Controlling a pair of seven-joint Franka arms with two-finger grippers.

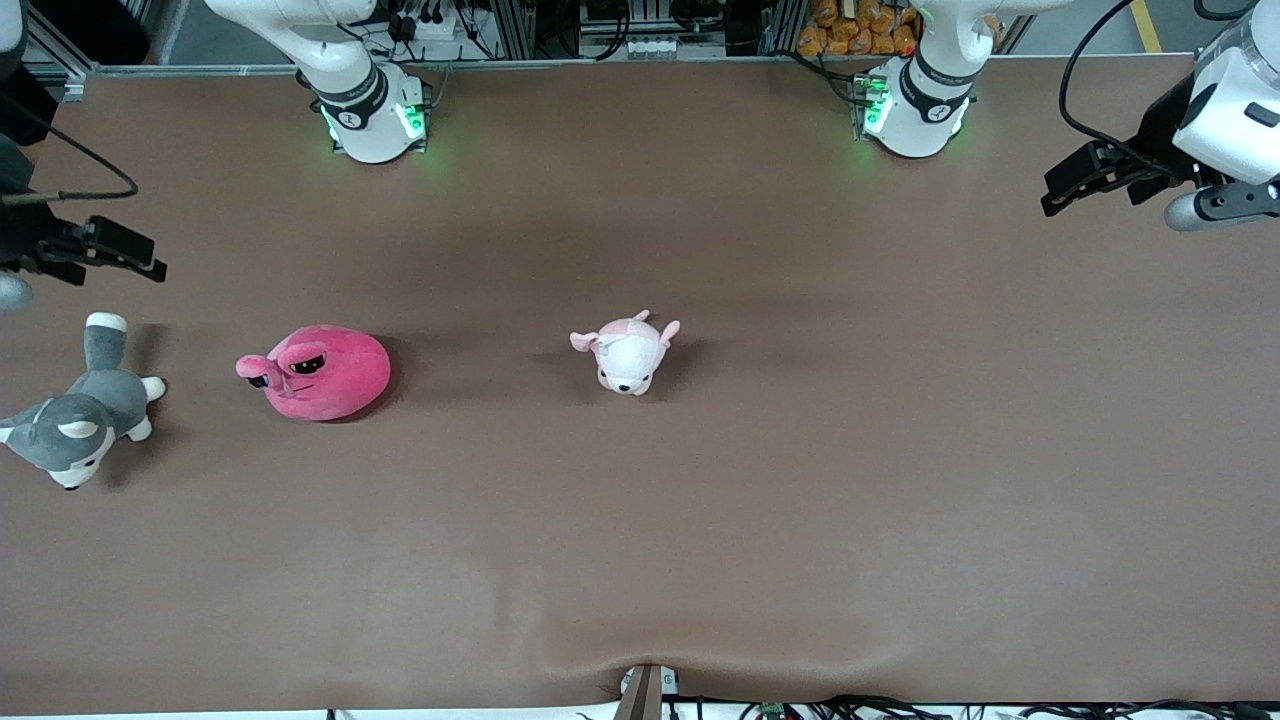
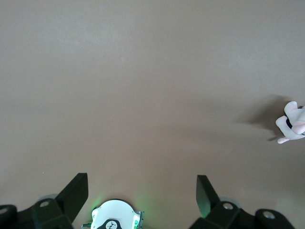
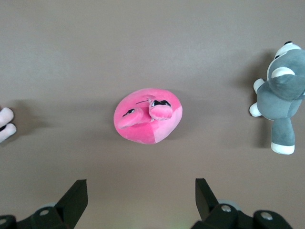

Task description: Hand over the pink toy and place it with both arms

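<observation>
I hold nothing in either hand: my right gripper (image 3: 138, 200) hangs with fingers spread above the table (image 1: 900, 450), the pink toy (image 1: 320, 372) lying on the cloth just ahead of it, and my left gripper (image 2: 143, 195) hangs spread over bare cloth at its own end, well apart from that toy. That fits either a handover not yet made or a toy already set down. I count three soft toys: one pink toy, one grey dog (image 1: 80, 420), one white puppy (image 1: 628, 352).

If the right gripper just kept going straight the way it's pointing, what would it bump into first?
Probably the pink toy, which sits ahead of the open right gripper, with the grey dog off to one side of it. Depth is hard to judge, though.
</observation>
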